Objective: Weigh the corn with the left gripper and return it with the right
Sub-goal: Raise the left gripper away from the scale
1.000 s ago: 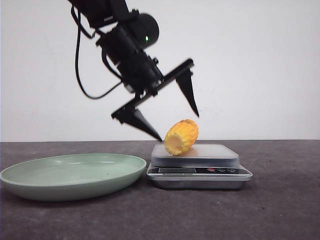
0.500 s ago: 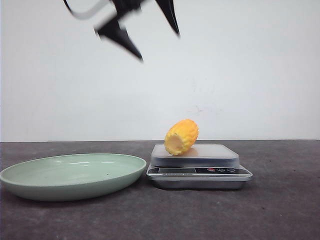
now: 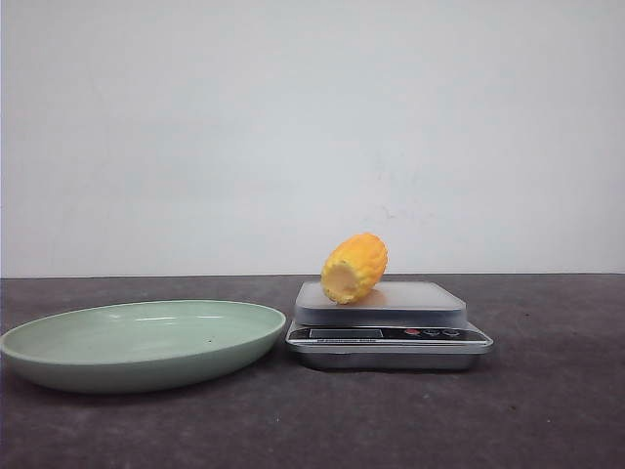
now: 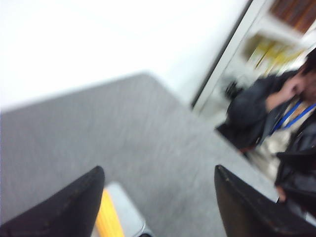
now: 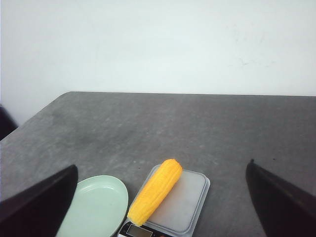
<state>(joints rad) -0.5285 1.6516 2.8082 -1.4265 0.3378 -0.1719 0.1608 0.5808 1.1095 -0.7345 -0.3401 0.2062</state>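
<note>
The yellow corn [image 3: 354, 268] lies on the platform of a small silver scale [image 3: 430, 305], its pale cut end facing the front camera. The right wrist view shows the corn [image 5: 155, 191] lying along the scale [image 5: 190, 205], far below my right gripper [image 5: 163, 170], whose black fingers [image 5: 44, 200] are spread wide, open and empty. In the blurred left wrist view my left gripper [image 4: 159, 173] is open and empty, high above the scale, with a strip of the corn [image 4: 109, 217] showing beside one finger [image 4: 69, 205]. Neither gripper appears in the front view.
A shallow pale green plate [image 3: 59, 357] sits on the dark grey table just left of the scale; it also shows in the right wrist view as the plate [image 5: 96, 207]. A seated person [image 4: 291, 128] is beyond the table's edge in the left wrist view.
My left gripper, open just above the corn a second ago, rose up and left the front view. The corn stayed still on the scale.
</note>
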